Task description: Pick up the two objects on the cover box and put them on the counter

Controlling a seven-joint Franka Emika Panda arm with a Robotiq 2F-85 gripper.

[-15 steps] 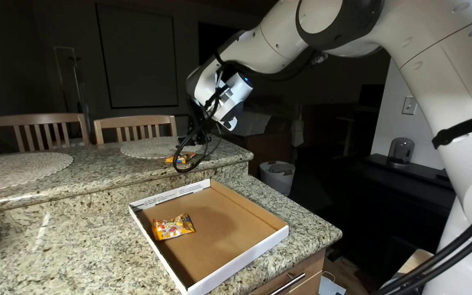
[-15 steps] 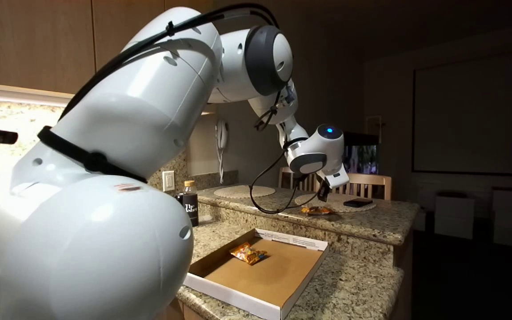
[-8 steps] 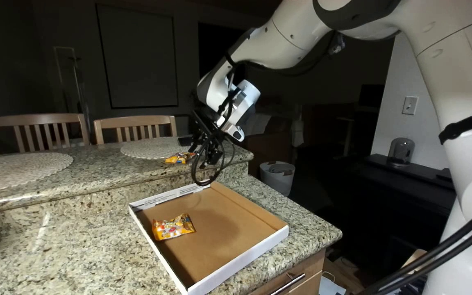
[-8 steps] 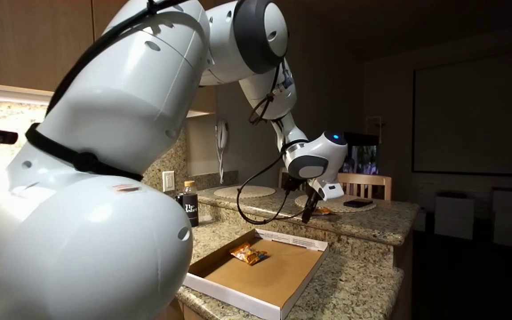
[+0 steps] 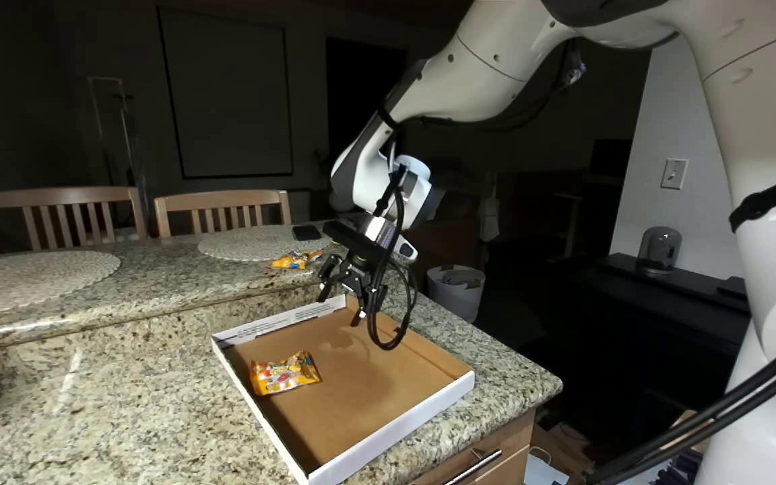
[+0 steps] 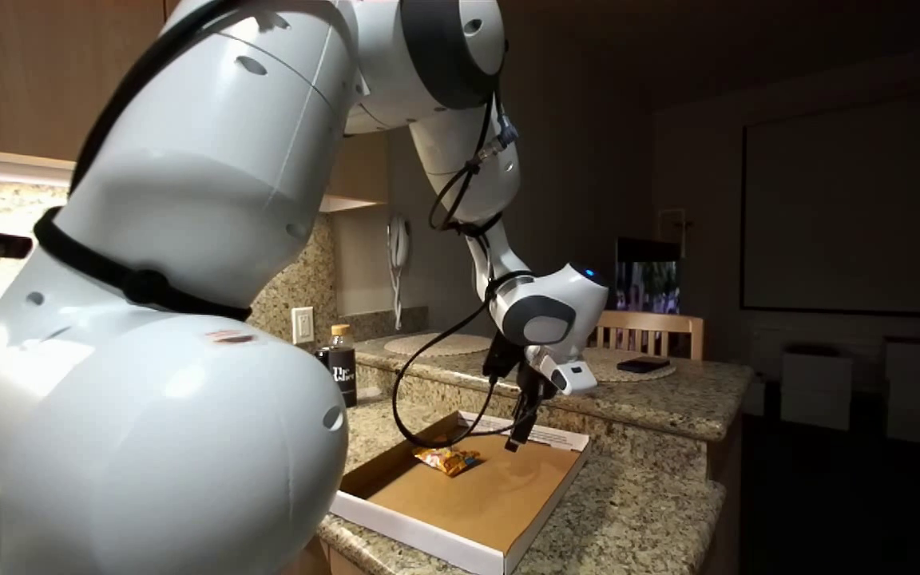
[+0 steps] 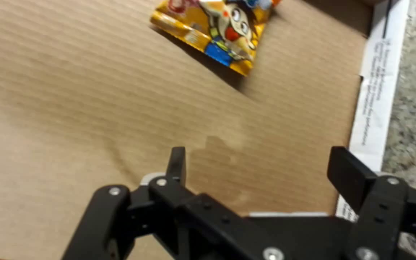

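One orange-and-yellow packet [image 5: 285, 374] lies inside the shallow brown cover box [image 5: 395, 426], near its side wall; the wrist view shows this packet [image 7: 226, 32] at the top edge, partly cut off. The other packet [image 5: 294, 260] rests on the raised ledge of the speckled granite counter [image 5: 125, 411], at the rim of a placemat. In an exterior view [image 6: 628, 511] of the counter, that packet is hidden behind the arm's hand. My gripper [image 7: 258, 150] is open with nothing between its fingers. In both exterior views the gripper [image 5: 339, 310] hangs above the box's far part, apart from the packet there.
Round woven placemats [image 5: 246, 244] and a dark phone [image 5: 306, 232] lie on the raised ledge, with wooden chairs [image 5: 223, 202] behind. The arm's black cable loop [image 5: 391, 337] hangs low over the box. A dark bottle [image 6: 342, 367] stands on the counter.
The gripper has moved away from the packet on the raised ledge, down and over the box, and its fingers have spread wide. Both packets and the box have stayed put.
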